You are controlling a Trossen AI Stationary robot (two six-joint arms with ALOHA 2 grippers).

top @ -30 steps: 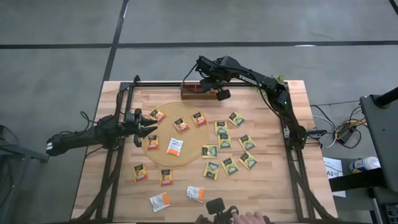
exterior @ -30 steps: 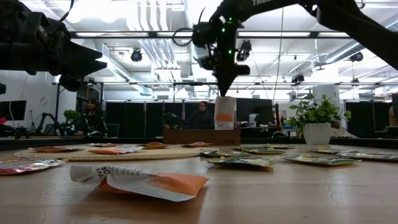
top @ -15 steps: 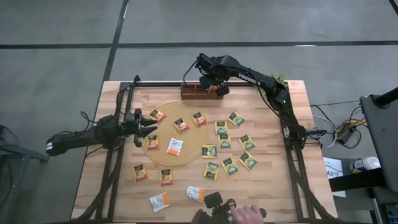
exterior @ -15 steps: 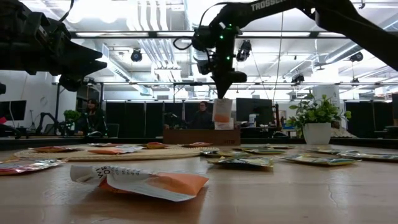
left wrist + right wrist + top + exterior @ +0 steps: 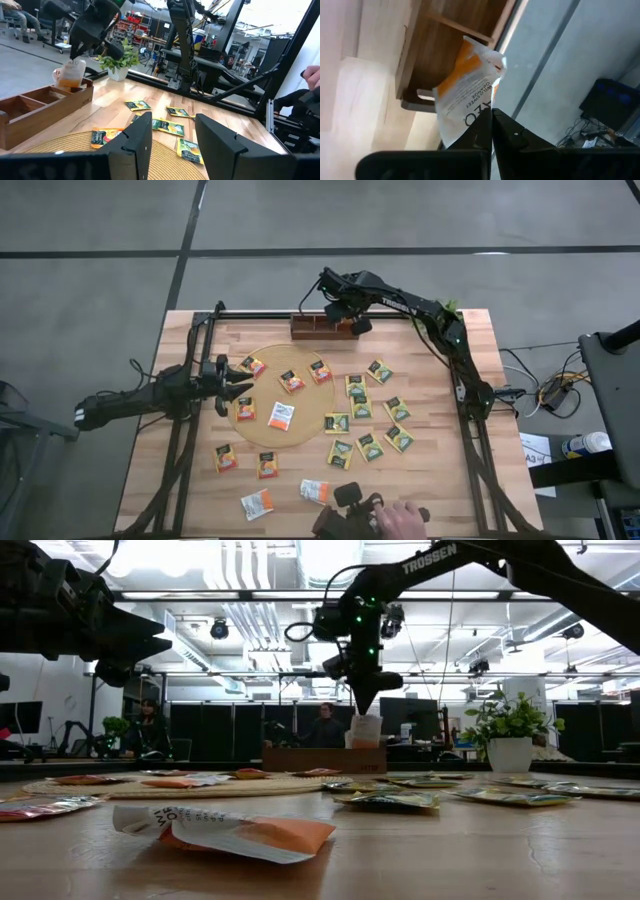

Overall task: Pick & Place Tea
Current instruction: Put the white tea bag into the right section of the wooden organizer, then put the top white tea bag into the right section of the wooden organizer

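Note:
My right gripper point(image 5: 363, 705) hangs over the right end of the brown wooden tray point(image 5: 312, 330) at the table's far edge, shut on a white-and-orange tea sachet point(image 5: 365, 730). The sachet's lower end dips behind the tray's wall point(image 5: 75, 97). Several more orange and green-yellow tea sachets lie flat on the round tan mat point(image 5: 262, 412) and on the wood right of it point(image 5: 370, 445). My left gripper point(image 5: 240, 383) waits at the mat's left rim, level and open, with nothing between its fingers point(image 5: 142, 137). My right gripper pinches the sachet's top edge point(image 5: 476, 114) between its two fingertips, coming from above and slanting down. The sachet hangs upright below the fingers, its lower end point(image 5: 67, 86) inside the rim of the tray's right compartment. Whether it rests on the tray's floor I cannot tell.
A person's hand point(image 5: 400, 518) holds a dark device point(image 5: 350, 500) at the table's near edge. A potted plant point(image 5: 505, 730) stands at the far right corner. Dark frame rails point(image 5: 185, 450) run along the table's left and right sides. Two white-and-orange sachets point(image 5: 258, 503) lie near the front.
My right gripper has come down toward the tray and a little toward the far edge, staying shut. The sachet has sunk with it, from hanging clear above the tray to its lower end dipping into the right compartment. The person's hand at the near edge has shifted.

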